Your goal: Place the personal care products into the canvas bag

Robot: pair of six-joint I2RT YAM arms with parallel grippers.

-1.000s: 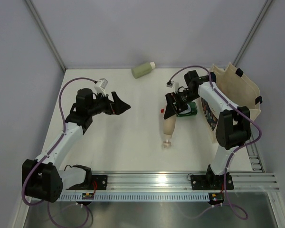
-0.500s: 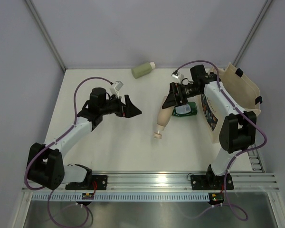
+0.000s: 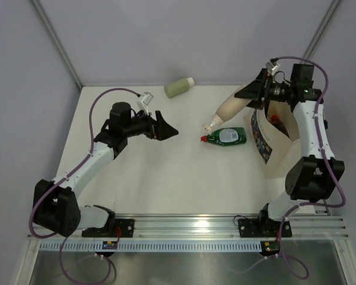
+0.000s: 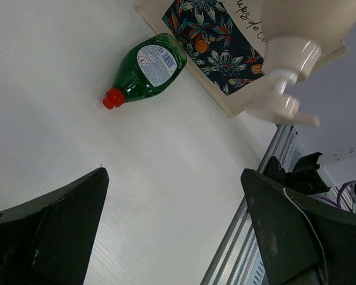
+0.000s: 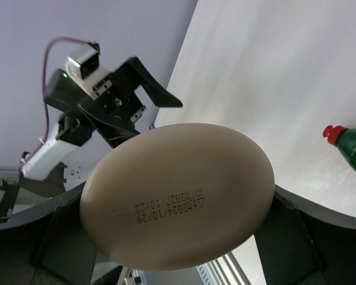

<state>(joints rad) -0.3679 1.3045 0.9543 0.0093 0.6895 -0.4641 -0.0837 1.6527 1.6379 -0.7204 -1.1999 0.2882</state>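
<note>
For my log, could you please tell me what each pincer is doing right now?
Left pincer: open, empty.
Right pincer: closed on the beige bottle.

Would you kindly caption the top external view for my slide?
Right gripper holds the beige bottle aloft by the canvas bag; green bottle lies nearby.

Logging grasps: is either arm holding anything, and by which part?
The right gripper holds the beige bottle at its base end; the left gripper is empty.

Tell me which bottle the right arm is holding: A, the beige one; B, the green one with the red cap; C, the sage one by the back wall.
A: the right arm's jaws clamp the beige bottle in the air, while the green bottle lies on the table.
</note>
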